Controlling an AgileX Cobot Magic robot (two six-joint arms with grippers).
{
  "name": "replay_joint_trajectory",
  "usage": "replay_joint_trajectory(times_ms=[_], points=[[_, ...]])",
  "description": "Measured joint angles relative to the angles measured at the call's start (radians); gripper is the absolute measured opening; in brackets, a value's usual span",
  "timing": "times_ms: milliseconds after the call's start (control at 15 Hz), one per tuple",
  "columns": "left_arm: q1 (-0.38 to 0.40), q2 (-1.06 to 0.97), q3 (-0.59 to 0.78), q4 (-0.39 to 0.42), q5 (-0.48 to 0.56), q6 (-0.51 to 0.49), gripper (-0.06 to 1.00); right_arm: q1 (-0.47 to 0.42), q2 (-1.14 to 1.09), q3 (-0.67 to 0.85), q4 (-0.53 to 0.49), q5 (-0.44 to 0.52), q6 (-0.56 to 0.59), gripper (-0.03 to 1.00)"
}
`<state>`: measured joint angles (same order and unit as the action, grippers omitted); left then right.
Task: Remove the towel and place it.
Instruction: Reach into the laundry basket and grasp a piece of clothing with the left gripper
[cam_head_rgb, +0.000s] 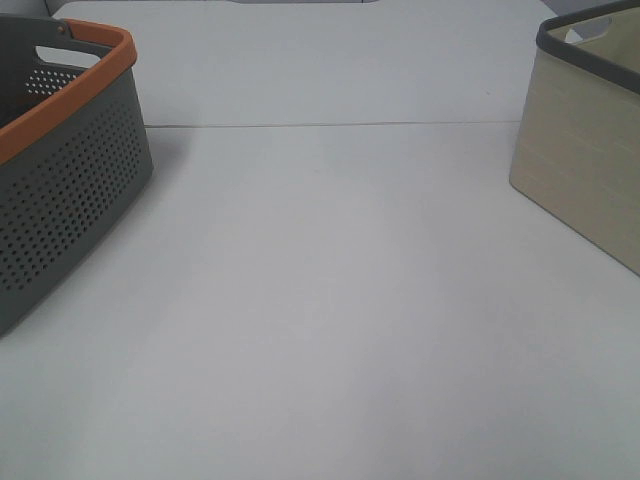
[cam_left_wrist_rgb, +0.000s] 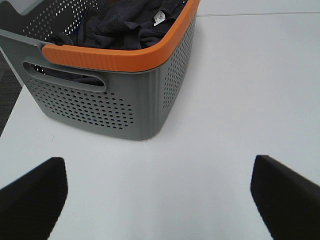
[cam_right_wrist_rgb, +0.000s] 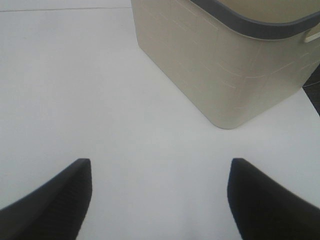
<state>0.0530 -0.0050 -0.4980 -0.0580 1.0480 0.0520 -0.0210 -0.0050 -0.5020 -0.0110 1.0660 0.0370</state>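
Grey, orange, beige and navy on white.
Ten o'clock in the high view: grey basket (cam_head_rgb: 70, 200), dotted with holes, orange rim (cam_head_rgb: 60, 105). Two o'clock: beige basket (cam_head_rgb: 590, 170), dark grey rim (cam_right_wrist_rgb: 260, 29). The towel (cam_left_wrist_rgb: 125, 25) is dark navy with a white tag (cam_left_wrist_rgb: 159, 18); the table (cam_head_rgb: 330, 330) is plain white.

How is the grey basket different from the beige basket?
The grey basket has perforated walls; the beige basket has plain ones. The grey basket's rim is orange; the beige basket's is dark grey. The grey basket holds the towel; the beige basket's inside is mostly hidden. Both stand upright on the white table.
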Motion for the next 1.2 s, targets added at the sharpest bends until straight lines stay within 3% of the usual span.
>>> replay_joint_trajectory(times_ms=[1200], points=[[0.0,0.0,0.0,0.0,0.0,0.0,0.93,0.0,0.0,0.0,0.0,0.0,0.0,0.67]])
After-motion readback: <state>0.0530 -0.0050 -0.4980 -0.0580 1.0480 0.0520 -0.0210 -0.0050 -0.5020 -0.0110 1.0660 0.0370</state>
